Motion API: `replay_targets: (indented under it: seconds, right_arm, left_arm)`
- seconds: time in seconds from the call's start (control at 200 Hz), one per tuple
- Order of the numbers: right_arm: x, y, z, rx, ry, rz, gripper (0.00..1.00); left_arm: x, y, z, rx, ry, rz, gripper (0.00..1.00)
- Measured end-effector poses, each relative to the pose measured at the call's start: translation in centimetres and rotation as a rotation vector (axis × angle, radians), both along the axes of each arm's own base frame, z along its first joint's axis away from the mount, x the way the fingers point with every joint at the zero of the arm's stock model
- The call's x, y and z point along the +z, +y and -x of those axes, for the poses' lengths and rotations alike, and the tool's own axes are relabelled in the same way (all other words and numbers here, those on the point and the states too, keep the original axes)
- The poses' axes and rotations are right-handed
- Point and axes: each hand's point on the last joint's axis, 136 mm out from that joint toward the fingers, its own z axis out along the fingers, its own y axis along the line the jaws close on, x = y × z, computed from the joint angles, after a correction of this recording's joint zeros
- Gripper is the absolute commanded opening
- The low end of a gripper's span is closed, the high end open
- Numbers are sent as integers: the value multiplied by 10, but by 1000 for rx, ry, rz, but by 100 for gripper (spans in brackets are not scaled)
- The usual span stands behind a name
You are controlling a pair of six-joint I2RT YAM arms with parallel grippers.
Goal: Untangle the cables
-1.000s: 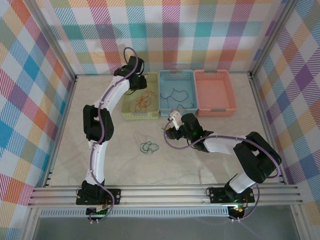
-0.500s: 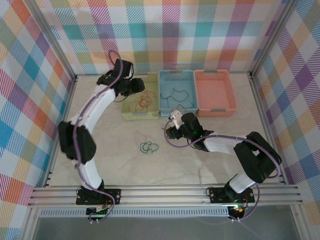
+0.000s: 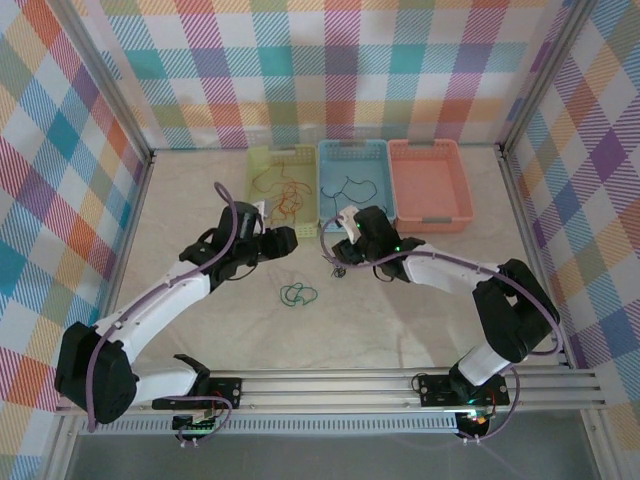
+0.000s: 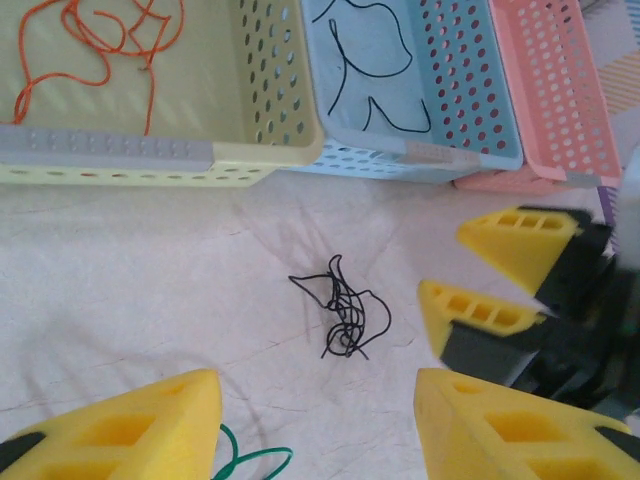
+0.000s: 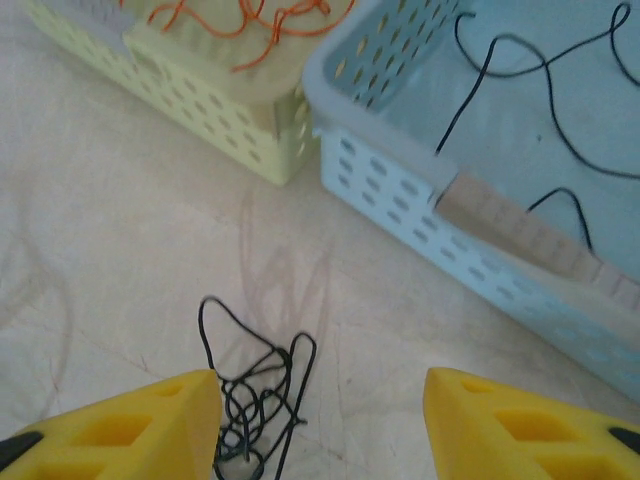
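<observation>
Cables [image 4: 345, 325] in a black tangle lie by the right hand [image 5: 320, 395] and left hand [image 4: 312, 400], both open, empty.

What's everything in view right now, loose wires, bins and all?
Perforated plastic basket: one, pale yellow-green, far side of the table, leftmost of the row.
Perforated plastic basket: one, light blue, middle of the row.
Perforated plastic basket: one, salmon pink, rightmost.
Thin orange cables: several strands, count unclear, in the yellow-green basket.
Thin black cables: a few, in the blue basket.
Tangled black cable clump: one, on the table in front of the baskets.
Green cable loop: one, on the table, nearer the arms.
Table: one, beige.
Plaid walls: multicoloured, around the table.
Left gripper: yellow fingers, open, facing the clump.
Right gripper: yellow fingers, open, at the clump.
</observation>
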Motion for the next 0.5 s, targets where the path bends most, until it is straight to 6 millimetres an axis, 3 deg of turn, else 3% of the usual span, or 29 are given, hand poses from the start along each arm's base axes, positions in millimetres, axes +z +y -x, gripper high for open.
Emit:
replay_targets:
  seconds: [0.155, 0.5]
  right_arm:
    - [5, 1, 1, 6, 36, 17, 53]
    - [-52, -6, 17, 24, 238, 158, 51]
  left_arm:
    - [-1, 4, 6, 13, -91, 37, 54]
    - [-14, 6, 6, 33, -127, 51, 53]
